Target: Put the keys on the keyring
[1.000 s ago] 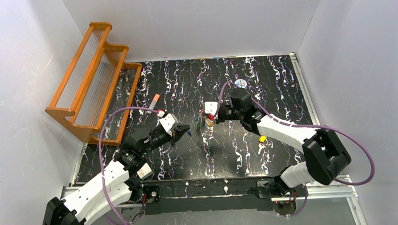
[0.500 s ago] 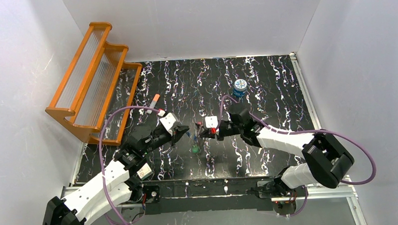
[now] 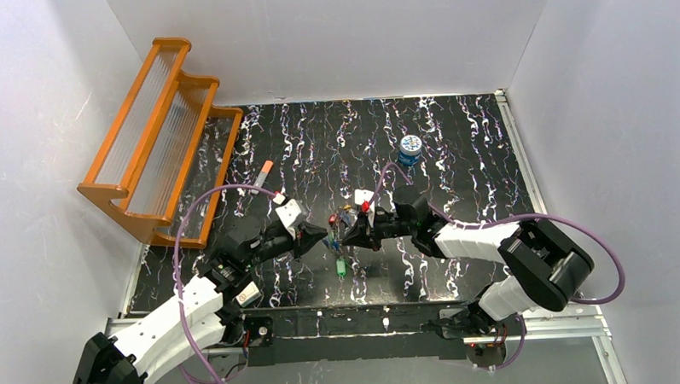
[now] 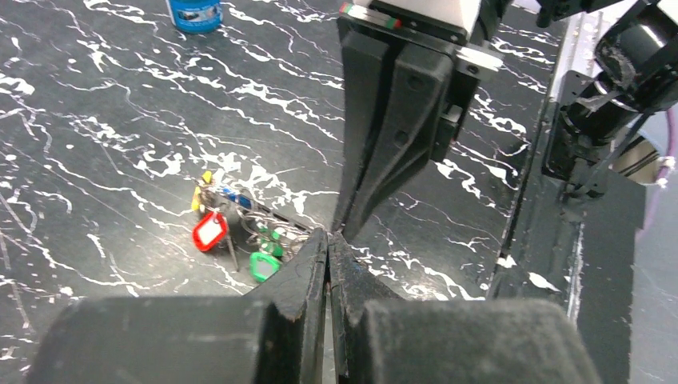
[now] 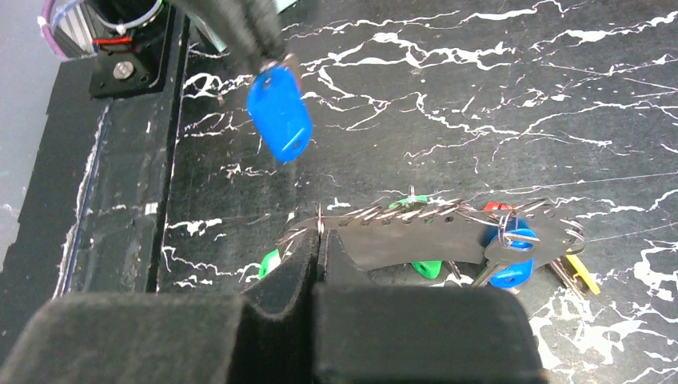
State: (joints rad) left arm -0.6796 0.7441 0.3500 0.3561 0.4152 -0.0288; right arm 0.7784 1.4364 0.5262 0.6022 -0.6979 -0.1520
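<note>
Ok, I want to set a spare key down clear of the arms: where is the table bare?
Bare: the far strip between the tube and the tin, and the far right corner between the tin and the rail. Crowded: the middle, where the left gripper with the blue key meets the right gripper with the keyring.

Orange rack (image 3: 160,138) at the far-left edge of the black marbled mat (image 3: 318,141). Orange-tipped tube (image 3: 262,172) lies just beside it. Blue tin (image 3: 410,148) upright, far right.

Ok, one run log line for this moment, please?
left gripper: holds blue key | right gripper: holds keyring | blue key: off keyring
</note>
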